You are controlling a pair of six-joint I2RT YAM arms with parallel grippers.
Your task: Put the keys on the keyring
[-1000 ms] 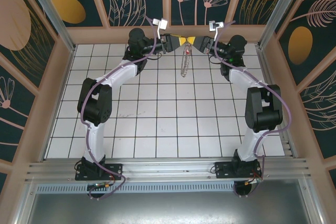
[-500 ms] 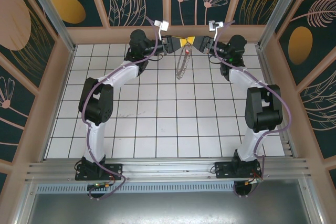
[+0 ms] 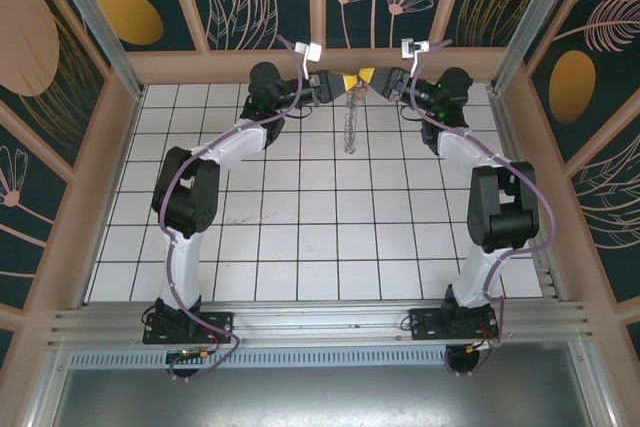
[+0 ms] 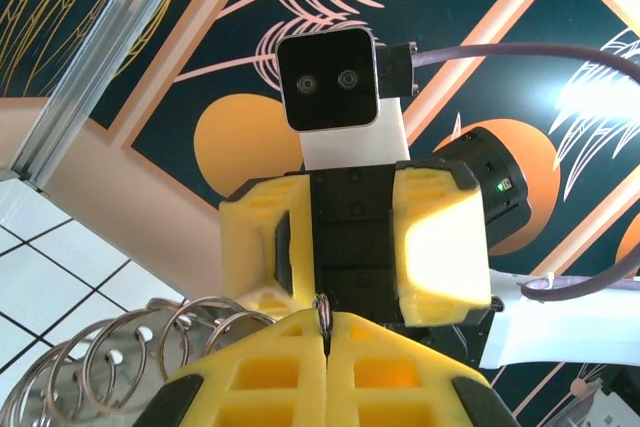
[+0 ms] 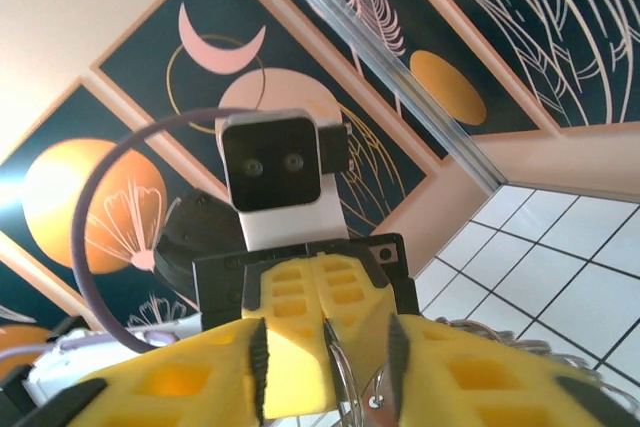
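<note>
My two grippers meet tip to tip high at the back middle of the tiled floor. The left gripper is shut on a thin wire loop of the keyring, which hangs below it as a narrow chain of silvery loops. The right gripper stands open, its fingers either side of the keyring's wire without pressing it. A small flat silver piece with a hole dangles between the right fingers; I cannot tell if it is one of the keys, which are otherwise hidden.
The patterned back wall is right behind both grippers. A wooden frame borders the white tiled floor on both sides, and an aluminium rail runs along the near edge.
The left gripper closed fully on the keyring and the right gripper opened off it. The hanging keyring swung left, then back to hang straight. The red spot between the grippers has gone from sight.
</note>
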